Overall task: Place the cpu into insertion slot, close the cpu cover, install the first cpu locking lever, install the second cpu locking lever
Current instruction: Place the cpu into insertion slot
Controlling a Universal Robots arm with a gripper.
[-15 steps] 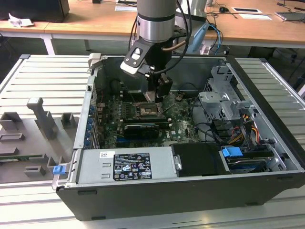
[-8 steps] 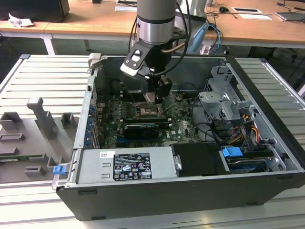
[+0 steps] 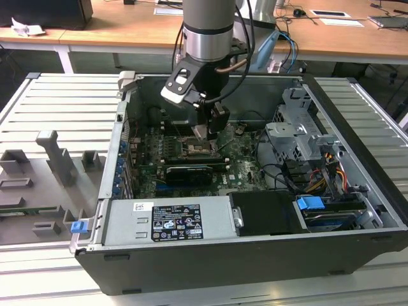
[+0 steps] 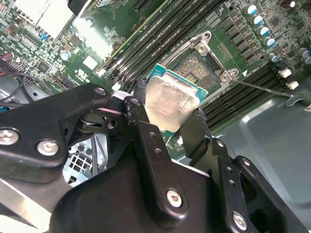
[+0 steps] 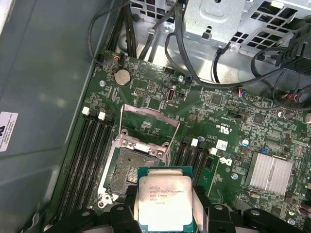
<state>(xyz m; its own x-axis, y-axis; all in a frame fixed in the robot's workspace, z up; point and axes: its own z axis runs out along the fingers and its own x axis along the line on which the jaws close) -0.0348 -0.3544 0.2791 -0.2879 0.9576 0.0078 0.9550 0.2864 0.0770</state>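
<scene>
Between the two black fingers (image 4: 194, 130) of the end effector (image 4: 167, 114), the cpu (image 4: 172, 109) is clamped by opposite edges. Its pale metal top is bare, and the jaws are apart by just the chip's width.

In the first wrist view the cpu (image 5: 164, 204) sits over the near edge of the insertion slot (image 5: 130, 167), with the end effector (image 5: 167, 216) at its sides. The slot's dark centre is uncovered. Whether the chip touches the rim cannot be told. Beyond the slot the cpu cover (image 5: 151, 115) stands tilted up, open. Long black memory slots (image 5: 90, 150) run along both sides of the socket. Farther off on the green board are a coin battery (image 5: 122, 76) and a finned heat sink (image 5: 269, 174).

The second wrist view looks along the fingers from behind. It shows the chip's green border, the insertion slot (image 4: 197, 68) past it, and a thin metal rod (image 4: 265, 90) reaching out from the socket's corner over the grey case floor.

In the exterior view the arm (image 3: 207, 32) reaches straight down into an open computer case (image 3: 255, 264). The end effector (image 3: 207, 131) is low over the board. The case lies on a ridged grey tabletop (image 3: 57, 105).
</scene>
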